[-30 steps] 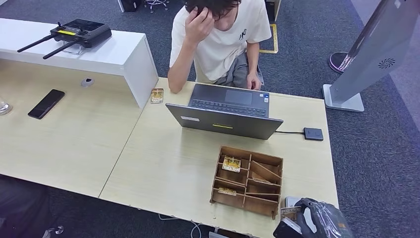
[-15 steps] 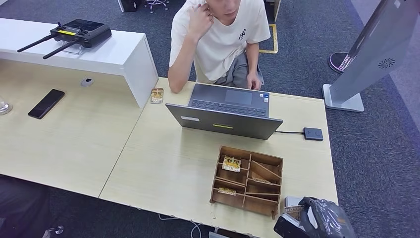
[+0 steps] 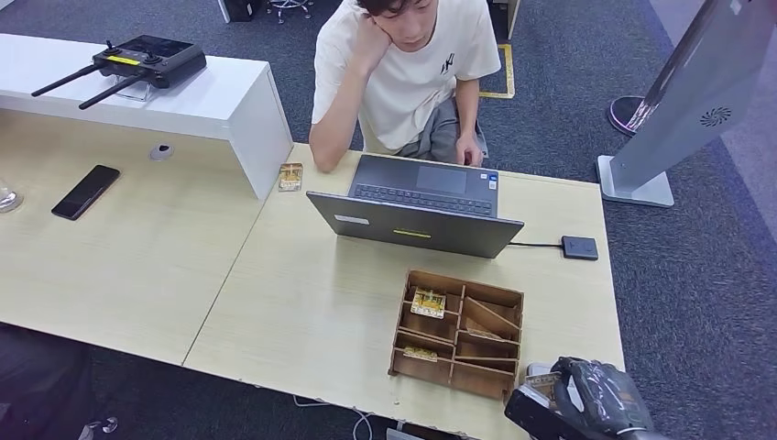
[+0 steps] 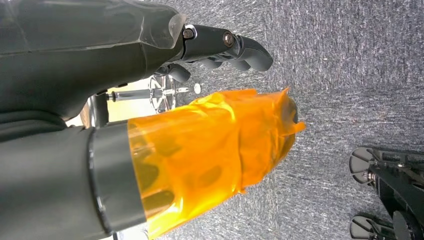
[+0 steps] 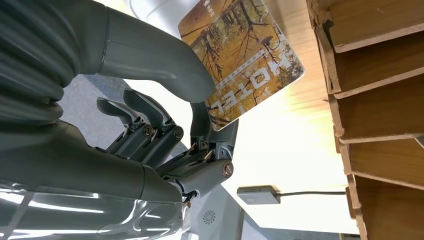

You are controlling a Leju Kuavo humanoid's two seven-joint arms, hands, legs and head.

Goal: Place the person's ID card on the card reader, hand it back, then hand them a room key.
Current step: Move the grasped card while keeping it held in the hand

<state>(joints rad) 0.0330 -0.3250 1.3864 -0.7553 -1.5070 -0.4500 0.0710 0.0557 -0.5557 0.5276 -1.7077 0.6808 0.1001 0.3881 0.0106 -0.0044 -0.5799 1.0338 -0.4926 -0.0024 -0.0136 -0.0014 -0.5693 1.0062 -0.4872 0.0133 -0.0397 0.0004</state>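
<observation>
One printed room key card with an autumn-forest picture and the word HOTEL [image 5: 242, 65] is pinched between the thumb and fingers of the robot's right hand [image 3: 586, 403] at the near right corner of the pale wooden table [image 3: 302, 302], just beside the brown wooden compartment box [image 3: 458, 335]. Far right on the table lies the small black square card reader [image 3: 579, 247]. Its left hand [image 4: 150, 100] hangs over grey carpet, fingers curled, holding nothing.

- "HOTEL" stands on the card [image 5: 242, 65], printed over a forest picture, just beyond the right hand's [image 5: 165, 125] thumb tip; smaller print there is unreadable.
</observation>
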